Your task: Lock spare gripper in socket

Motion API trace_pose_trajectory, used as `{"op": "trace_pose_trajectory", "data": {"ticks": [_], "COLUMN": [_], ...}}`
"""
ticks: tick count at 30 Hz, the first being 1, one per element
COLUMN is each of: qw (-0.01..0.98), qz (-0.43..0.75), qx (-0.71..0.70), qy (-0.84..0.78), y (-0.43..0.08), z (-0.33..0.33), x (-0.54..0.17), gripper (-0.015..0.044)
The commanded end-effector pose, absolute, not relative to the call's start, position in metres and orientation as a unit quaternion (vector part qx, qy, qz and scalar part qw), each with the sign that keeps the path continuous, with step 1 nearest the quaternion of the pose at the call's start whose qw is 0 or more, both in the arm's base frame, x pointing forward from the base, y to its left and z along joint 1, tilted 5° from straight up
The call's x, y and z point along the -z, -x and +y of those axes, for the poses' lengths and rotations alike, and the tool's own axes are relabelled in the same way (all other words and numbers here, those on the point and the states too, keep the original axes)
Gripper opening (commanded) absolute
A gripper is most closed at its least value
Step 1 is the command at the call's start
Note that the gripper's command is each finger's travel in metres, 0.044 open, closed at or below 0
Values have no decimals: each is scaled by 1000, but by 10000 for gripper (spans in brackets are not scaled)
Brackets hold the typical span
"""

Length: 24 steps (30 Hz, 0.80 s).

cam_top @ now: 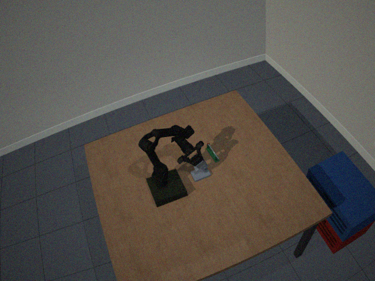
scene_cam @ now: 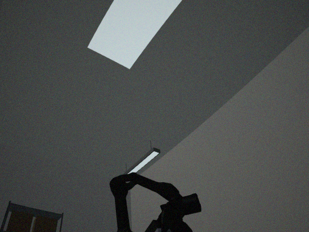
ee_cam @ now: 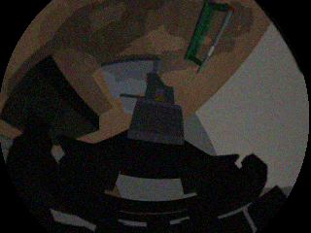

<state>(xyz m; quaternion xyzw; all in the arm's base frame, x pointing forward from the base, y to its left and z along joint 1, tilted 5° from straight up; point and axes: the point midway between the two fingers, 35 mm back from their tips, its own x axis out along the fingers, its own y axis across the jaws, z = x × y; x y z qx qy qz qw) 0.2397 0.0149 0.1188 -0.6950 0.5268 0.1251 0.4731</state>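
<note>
The pin [cam_top: 213, 150] [ee_cam: 219, 38] is apparently already freed and parked at the green holder [cam_top: 211, 154] [ee_cam: 197, 36], far right, while the spare gripper [cam_top: 201, 165] [ee_cam: 154, 134], grey and blocky, is clasped by the pincer [cam_top: 190, 153] [scene_cam: 169, 224] [ee_cam: 155, 141] by the mount [cam_top: 200, 177] [ee_cam: 116, 80], with docking seemingly unfinished and locking left.

Your gripper [ee_cam: 154, 134] grips a dark grey block [ee_cam: 156, 121]. Beyond it lies a pale plate [ee_cam: 117, 80]; farther off stands a green rack [ee_cam: 198, 36].

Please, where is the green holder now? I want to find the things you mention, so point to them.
In the top view, the green holder [cam_top: 212, 153] [ee_cam: 198, 33] is on the wooden table [cam_top: 224, 218], right of the jaws [cam_top: 191, 159] and beyond the pale mount plate [cam_top: 201, 175].
</note>
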Motion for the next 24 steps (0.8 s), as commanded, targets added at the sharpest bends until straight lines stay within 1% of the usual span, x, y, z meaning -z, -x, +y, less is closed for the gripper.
{"op": "trace_pose_trajectory", "data": {"ticks": [1, 13, 24], "qw": [474, 474, 465], "qz": [527, 527, 530], "qx": [-125, -125, -130], "qy": [695, 695, 697], "y": [-240, -240, -225], "z": [15, 15, 11], "x": [-119, -119, -136], "gripper": [131, 440, 440]}}
